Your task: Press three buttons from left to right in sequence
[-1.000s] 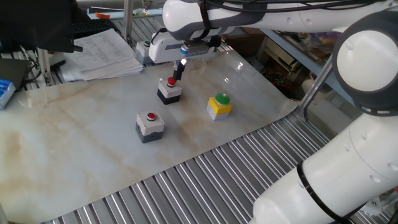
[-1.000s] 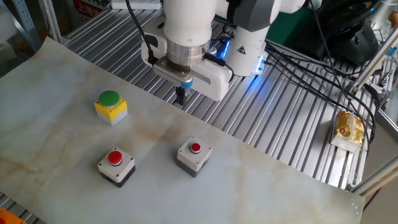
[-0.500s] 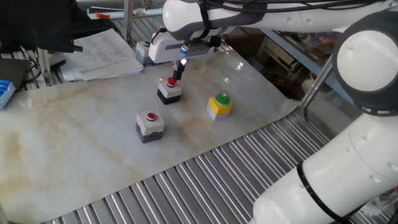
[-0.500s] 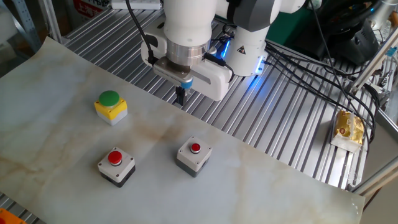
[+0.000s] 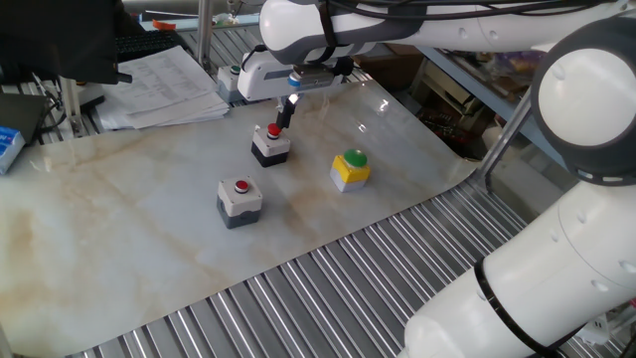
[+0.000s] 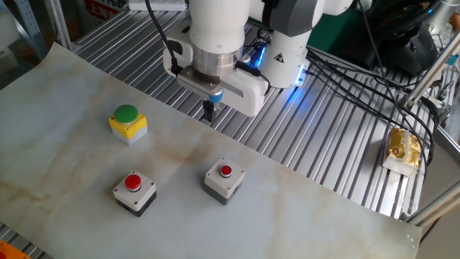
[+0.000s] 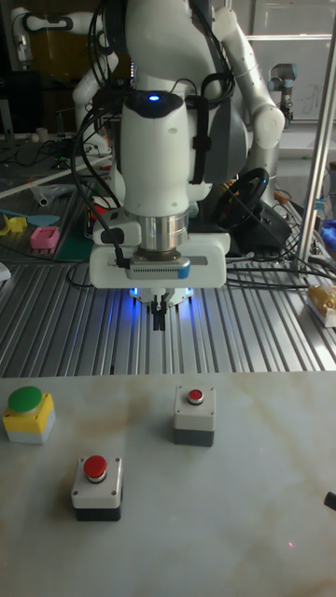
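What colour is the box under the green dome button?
Yellow box, clearest in the other fixed view.

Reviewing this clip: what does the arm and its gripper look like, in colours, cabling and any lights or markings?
The arm is glossy white with rounded joints and a blue light glowing on its upper housing. Black cables run down along it. Below a silver-grey wrist ring sits a wide white gripper body with a small blue patch on its front edge. The gripper ends in slim dark fingers. No readable markings show.

Marbled sheet (image 5: pixel 119 199) over a ribbed metal table (image 6: pixel 338 144) — papers (image 5: pixel 164 85) stacked behind.
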You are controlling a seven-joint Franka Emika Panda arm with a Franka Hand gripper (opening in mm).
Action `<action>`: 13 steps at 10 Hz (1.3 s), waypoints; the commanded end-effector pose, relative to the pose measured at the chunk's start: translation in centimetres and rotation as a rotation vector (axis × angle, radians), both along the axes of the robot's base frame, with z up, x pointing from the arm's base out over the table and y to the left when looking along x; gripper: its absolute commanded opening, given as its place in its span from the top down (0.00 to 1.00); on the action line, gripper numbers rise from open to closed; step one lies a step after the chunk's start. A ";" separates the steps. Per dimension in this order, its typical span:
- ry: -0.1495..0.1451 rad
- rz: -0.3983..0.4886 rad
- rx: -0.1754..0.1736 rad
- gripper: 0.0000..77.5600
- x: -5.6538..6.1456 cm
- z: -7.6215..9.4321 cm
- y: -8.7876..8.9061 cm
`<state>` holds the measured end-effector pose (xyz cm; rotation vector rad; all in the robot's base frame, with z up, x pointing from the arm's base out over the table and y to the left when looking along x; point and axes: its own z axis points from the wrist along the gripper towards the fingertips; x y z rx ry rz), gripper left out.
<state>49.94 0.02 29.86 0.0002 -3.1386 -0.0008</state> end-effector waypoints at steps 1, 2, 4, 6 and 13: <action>-0.026 0.015 0.046 1.00 0.0 0.0 0.0; -0.027 0.028 0.003 1.00 0.0 0.1 0.0; -0.026 0.030 0.003 1.00 -0.1 0.1 0.0; -0.025 0.019 0.028 1.00 -0.1 0.1 -0.1; -0.028 0.018 0.022 1.00 -0.1 0.1 -0.1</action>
